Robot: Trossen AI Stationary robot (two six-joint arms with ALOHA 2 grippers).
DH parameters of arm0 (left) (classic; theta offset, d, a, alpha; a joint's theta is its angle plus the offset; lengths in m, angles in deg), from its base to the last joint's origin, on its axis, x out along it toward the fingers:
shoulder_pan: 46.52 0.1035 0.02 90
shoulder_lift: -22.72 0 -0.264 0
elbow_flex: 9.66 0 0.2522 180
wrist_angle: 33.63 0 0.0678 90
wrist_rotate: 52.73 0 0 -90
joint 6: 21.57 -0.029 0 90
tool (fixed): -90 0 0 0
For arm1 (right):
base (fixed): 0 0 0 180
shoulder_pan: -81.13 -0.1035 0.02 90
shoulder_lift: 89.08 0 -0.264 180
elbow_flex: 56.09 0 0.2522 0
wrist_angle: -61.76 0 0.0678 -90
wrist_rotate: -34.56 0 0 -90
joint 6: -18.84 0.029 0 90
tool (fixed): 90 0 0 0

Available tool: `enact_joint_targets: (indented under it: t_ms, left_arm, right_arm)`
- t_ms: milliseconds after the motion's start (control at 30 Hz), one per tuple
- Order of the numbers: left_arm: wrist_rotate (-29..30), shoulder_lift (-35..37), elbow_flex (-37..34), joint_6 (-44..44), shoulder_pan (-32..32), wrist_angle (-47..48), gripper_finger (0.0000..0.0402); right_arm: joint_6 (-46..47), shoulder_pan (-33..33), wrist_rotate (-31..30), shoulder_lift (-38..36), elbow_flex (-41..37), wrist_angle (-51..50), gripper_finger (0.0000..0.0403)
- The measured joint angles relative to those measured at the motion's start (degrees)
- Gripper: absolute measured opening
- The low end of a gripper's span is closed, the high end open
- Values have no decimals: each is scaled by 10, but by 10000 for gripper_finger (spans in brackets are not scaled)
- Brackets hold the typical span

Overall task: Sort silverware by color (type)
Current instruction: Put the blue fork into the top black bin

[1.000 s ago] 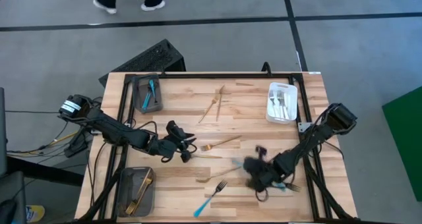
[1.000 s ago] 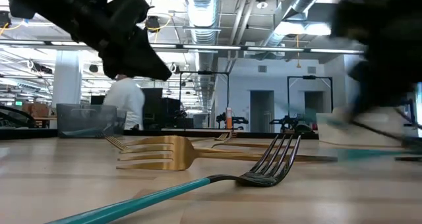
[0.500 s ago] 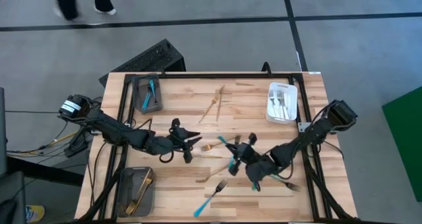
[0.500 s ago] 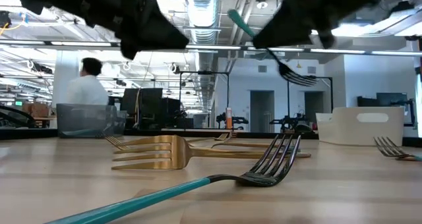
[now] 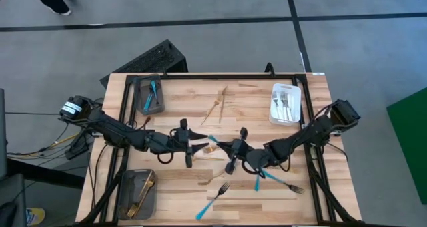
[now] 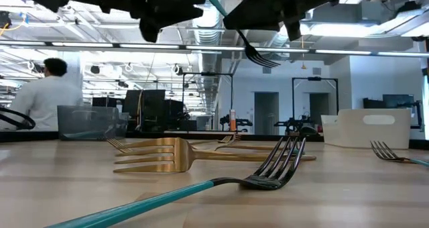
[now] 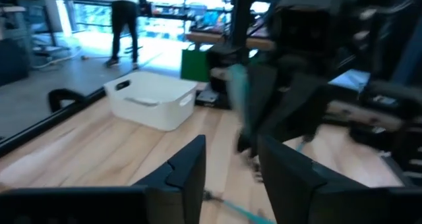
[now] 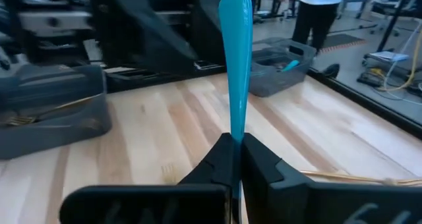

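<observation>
My right gripper (image 5: 232, 150) is over the middle of the table, shut on a fork with a turquoise handle (image 5: 212, 139). Its handle tip leans toward my left gripper (image 5: 199, 145), which is open and stands just short of it without touching. In the left wrist view the handle (image 7: 237, 92) rises ahead of the open fingers (image 7: 231, 168). Lying flat on the table are gold forks (image 5: 223, 145) (image 5: 217, 107) and two more turquoise-handled forks (image 5: 212, 200) (image 5: 273, 183). My right gripper pinches the turquoise handle at its lower part (image 8: 232, 133) between the two fingers. The fingers are roughly level, pointing toward the table's left, and lie across the fork. The fork is lifted clear, with its handle sticking up and its tines (image 6: 258, 53) slanting down.
A grey tray (image 5: 138, 93) at the far left holds a turquoise utensil. A grey tray (image 5: 127, 187) at the near left holds gold pieces. A white tray (image 5: 273, 107) at the far right holds silver ones. A person walks in the room behind the table (image 6: 40, 97).
My right gripper has risen from the near right of the table and moved left toward my left gripper, lifting the turquoise fork clear of the wood. My left gripper has moved a little toward the right to meet it.
</observation>
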Motion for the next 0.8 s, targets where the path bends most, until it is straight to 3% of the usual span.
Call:
enact_joint_targets:
  t_ms: [167,433,567,700,800]
  left_arm:
    - [-34,0,1,12,21,-30,148]
    - [-129,0,17,17,51,-18,142]
    - [-140,0,17,5,52,-13,141]
    - [-136,0,17,-1,52,-12,118]
    - [-135,0,17,-15,52,-15,73]
  right_arm:
    - [-3,13,19,0,0,0,30]
    - [-10,23,40,0,0,1,30]
    - [-42,21,41,0,0,23,27]
    - [-50,21,50,0,0,31,24]
    - [-50,21,56,0,0,29,26]
